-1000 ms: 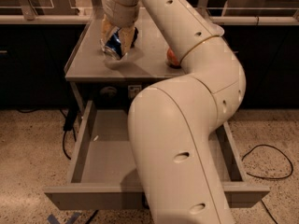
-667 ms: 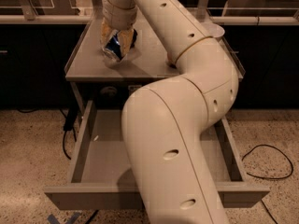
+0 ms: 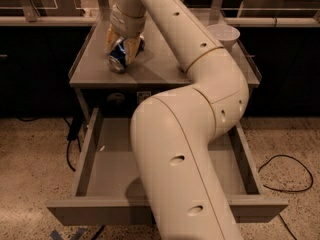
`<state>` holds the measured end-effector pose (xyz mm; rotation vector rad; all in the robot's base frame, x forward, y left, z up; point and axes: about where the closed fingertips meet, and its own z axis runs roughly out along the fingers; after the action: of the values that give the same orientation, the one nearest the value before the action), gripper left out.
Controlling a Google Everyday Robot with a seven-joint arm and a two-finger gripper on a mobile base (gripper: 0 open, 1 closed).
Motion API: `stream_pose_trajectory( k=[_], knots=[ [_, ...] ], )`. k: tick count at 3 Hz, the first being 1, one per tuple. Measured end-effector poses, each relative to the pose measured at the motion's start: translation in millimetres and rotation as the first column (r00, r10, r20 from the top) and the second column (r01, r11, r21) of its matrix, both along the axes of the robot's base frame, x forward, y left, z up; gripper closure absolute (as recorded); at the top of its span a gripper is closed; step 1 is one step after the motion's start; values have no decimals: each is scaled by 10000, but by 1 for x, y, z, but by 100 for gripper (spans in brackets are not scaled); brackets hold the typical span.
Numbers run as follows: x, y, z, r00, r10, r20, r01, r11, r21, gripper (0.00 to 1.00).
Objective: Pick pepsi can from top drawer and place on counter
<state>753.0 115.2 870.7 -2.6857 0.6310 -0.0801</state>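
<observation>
The pepsi can (image 3: 120, 58) is blue with a silver end and lies tilted between the fingers of my gripper (image 3: 122, 48) over the left part of the counter (image 3: 150, 70). Its lower end is at or just above the counter surface; I cannot tell whether it touches. The gripper is shut on the can. The top drawer (image 3: 105, 169) stands pulled open below the counter. My white arm covers the drawer's middle, and the visible part of its floor holds nothing.
A white bowl (image 3: 223, 34) stands at the counter's back right. Black cables lie on the speckled floor at the left (image 3: 70, 144) and at the right (image 3: 285, 174). Dark cabinets stand behind the counter.
The arm has shifted a little to the left, and the orange thing seen beside it on the counter is now hidden. The can stays in the gripper over the left of the counter.
</observation>
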Motion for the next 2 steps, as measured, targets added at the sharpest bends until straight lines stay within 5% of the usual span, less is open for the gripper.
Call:
stream_pose_trajectory(
  k=[2],
  knots=[
    [5, 6, -2, 9999, -22, 148, 20, 9999, 145, 58]
  ],
)
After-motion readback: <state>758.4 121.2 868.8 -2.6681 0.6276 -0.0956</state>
